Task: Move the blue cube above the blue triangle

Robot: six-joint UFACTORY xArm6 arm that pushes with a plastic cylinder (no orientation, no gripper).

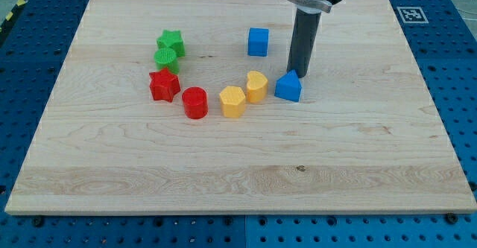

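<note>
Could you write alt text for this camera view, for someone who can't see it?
A dark rod's tip rests just behind a blue triangle on a wooden board, with a blue cube up and to the view's left. Yellow, red and green blocks curve away leftward.

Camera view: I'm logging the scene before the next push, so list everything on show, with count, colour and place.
blue cube: 1, blue, upper middle of the board, to the view's left of the rod.
blue triangle: 1, blue, centre right, just below the rod's end.
yellow blocks: 2, yellow, side by side left of the triangle, one a heart shape, the other lower left of it.
red cylinder: 1, red, left of the yellow pair.
red star: 1, red, left of the cylinder.
green blocks: 2, green, touching, a star above a rounder one.
wooden board: 1, pale wood, on a blue perforated table.
my tip: 1, dark rod, right behind the triangle's top.
</note>
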